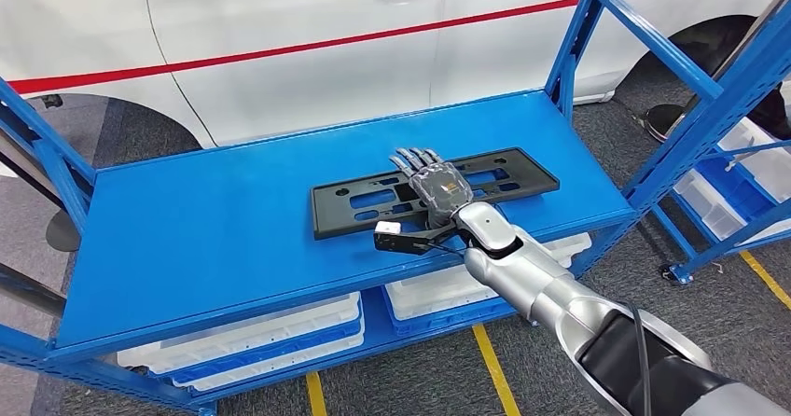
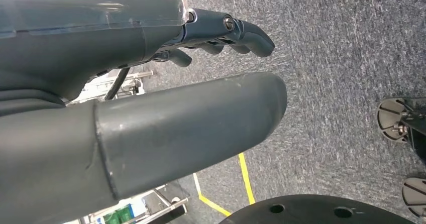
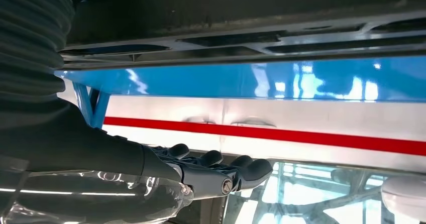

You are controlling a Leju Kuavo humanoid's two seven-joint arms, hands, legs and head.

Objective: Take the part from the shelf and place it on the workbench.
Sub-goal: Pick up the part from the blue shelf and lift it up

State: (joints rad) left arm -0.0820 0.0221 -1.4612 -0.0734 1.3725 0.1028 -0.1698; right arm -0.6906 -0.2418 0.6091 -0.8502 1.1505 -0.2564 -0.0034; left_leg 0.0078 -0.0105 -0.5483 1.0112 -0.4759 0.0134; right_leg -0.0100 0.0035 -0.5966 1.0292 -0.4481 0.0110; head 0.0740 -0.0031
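The part (image 1: 354,206) is a long flat black plastic frame with slots. It lies flat mostly on the right half of the blue shelf's (image 1: 205,239) top deck. My right hand (image 1: 434,185) reaches over its middle, palm down and fingers stretched flat, holding nothing. In the right wrist view the part (image 3: 241,38) runs as a dark band, and a gap separates it from my right hand's extended fingers (image 3: 236,171). My left hand (image 2: 166,33) hangs over the grey floor with thumb out and fingers loosely apart, empty.
A white car (image 1: 326,24) with a red stripe stands close behind the shelf. Blue uprights (image 1: 578,34) rise at the deck's back corners. White bins (image 1: 261,337) sit on the lower deck. A second blue rack with bins (image 1: 746,173) stands to the right.
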